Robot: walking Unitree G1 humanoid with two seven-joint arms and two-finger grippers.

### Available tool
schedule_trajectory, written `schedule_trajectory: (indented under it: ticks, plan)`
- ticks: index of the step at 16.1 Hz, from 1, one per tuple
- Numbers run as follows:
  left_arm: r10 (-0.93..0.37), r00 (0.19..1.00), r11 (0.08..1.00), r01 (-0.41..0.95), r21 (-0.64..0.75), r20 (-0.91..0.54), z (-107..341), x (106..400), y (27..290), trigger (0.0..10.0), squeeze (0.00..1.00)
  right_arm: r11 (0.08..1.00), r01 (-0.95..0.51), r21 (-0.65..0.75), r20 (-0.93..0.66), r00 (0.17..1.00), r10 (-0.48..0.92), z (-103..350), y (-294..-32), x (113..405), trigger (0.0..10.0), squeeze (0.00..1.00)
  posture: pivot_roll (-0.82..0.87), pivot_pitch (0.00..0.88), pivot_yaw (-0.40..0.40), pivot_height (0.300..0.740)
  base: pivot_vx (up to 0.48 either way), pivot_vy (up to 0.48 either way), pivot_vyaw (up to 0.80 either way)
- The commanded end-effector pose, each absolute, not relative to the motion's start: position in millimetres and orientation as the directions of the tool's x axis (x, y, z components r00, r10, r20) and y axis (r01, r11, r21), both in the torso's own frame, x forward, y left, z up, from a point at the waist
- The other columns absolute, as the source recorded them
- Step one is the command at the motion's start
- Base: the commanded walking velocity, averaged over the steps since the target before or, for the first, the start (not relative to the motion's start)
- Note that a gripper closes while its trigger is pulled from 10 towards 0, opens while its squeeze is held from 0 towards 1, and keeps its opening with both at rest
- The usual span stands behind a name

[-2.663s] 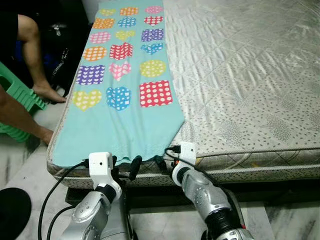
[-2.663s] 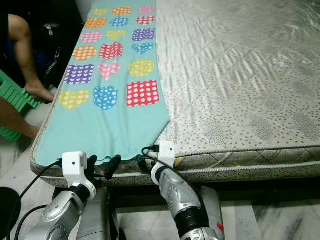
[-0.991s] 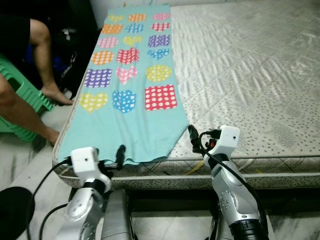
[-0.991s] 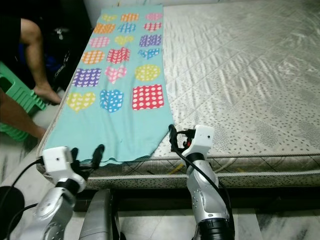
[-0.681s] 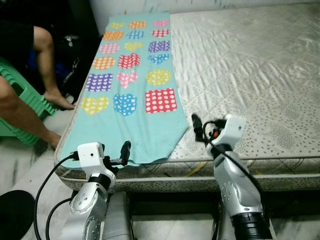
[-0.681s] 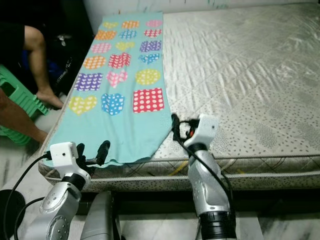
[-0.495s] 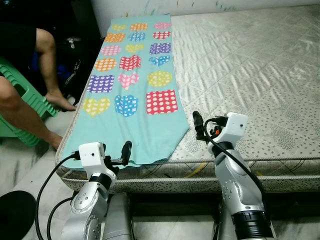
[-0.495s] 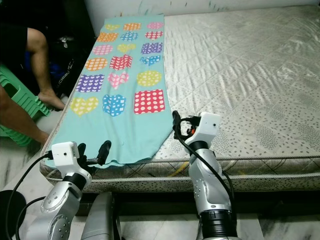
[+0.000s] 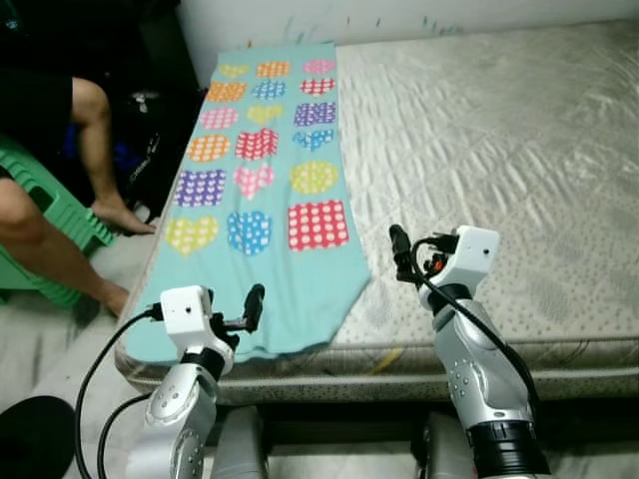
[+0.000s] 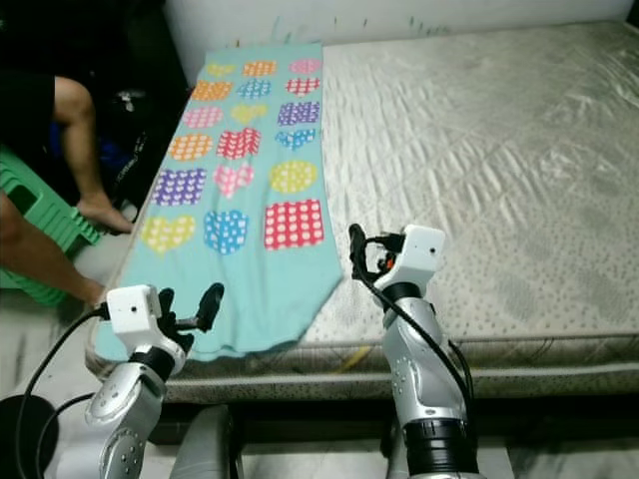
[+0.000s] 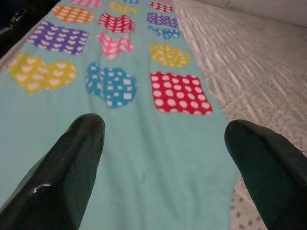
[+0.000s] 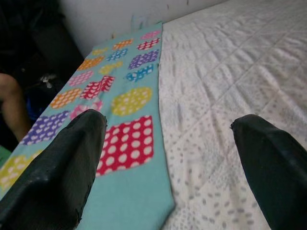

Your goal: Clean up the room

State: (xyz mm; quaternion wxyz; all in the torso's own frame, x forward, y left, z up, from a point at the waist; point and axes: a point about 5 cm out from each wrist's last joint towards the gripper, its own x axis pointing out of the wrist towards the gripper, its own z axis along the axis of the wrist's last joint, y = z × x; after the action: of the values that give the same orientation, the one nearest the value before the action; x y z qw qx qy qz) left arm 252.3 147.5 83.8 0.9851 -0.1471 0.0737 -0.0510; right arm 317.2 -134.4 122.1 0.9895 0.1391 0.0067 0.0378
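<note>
A teal cloth (image 9: 262,205) printed with coloured hearts and squares lies flat along the left side of a bare grey mattress (image 9: 509,150), its near end drooping over the bed's front edge. My left gripper (image 9: 247,307) hovers open at that near end, and in the left wrist view the cloth (image 11: 158,120) lies between the spread fingers (image 11: 72,167) without touching them. My right gripper (image 9: 403,253) is open just right of the cloth's near right corner, over the mattress. The right wrist view shows cloth (image 12: 127,143) and mattress (image 12: 225,120) beyond its fingers (image 12: 62,163).
A person sits left of the bed on a green stool (image 9: 45,225), with bare legs (image 9: 55,249) and a foot (image 9: 125,215) on the floor. Dark clutter (image 9: 150,130) fills the gap beside the bed. A black round object (image 9: 30,439) lies on the floor at lower left.
The right gripper has risen from the bed's front edge to above the mattress. The left gripper has lifted slightly off the cloth's near edge. The camera has pulled back and up.
</note>
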Motion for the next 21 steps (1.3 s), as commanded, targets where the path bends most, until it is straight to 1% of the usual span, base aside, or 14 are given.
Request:
schedule_trajectory:
  ticks: [1, 2, 4, 5, 19, 21]
  plan:
    - [-0.120, 0.986, 0.957, 0.084, -0.279, -0.117, 85, 253, 150, 10.0, 0.00, 0.958, -0.080, 0.275, -0.010, 0.996, 0.086, 122, -131, 318, 10.0, 0.00, -0.06, 0.000, 0.085, 0.689, 0.000, 0.000, 0.00]
    - [-0.122, 0.986, 0.957, 0.085, -0.278, -0.117, 85, 254, 150, 10.0, 0.00, 0.959, -0.079, 0.273, -0.012, 0.996, 0.086, 121, -131, 317, 10.0, 0.00, -0.06, 0.000, 0.085, 0.699, 0.000, 0.000, 0.00]
    - [-0.124, 0.985, 0.957, 0.087, -0.276, -0.119, 84, 254, 149, 10.0, 0.00, 0.960, -0.079, 0.269, -0.019, 0.996, 0.087, 118, -131, 315, 10.0, 0.00, -0.06, 0.000, 0.083, 0.732, 0.000, 0.000, 0.00]
    - [-0.125, 0.985, 0.957, 0.088, -0.276, -0.120, 83, 254, 148, 10.0, 0.00, 0.960, -0.077, 0.268, -0.021, 0.996, 0.086, 117, -132, 314, 10.0, 0.00, -0.06, 0.000, 0.083, 0.740, 0.000, 0.000, 0.00]
    - [-0.156, 0.979, 0.939, 0.106, -0.328, -0.129, 80, 255, 142, 10.0, 0.00, 0.961, -0.077, 0.266, -0.038, 0.995, 0.091, 111, -132, 312, 10.0, 0.00, -0.07, 0.000, 0.085, 0.740, 0.000, 0.000, 0.00]
    - [-0.159, 0.979, 0.938, 0.109, -0.330, -0.130, 80, 255, 142, 10.0, 0.00, 0.962, -0.076, 0.263, -0.041, 0.995, 0.090, 110, -132, 312, 10.0, 0.00, -0.07, 0.000, 0.085, 0.740, 0.000, 0.257, 0.00]
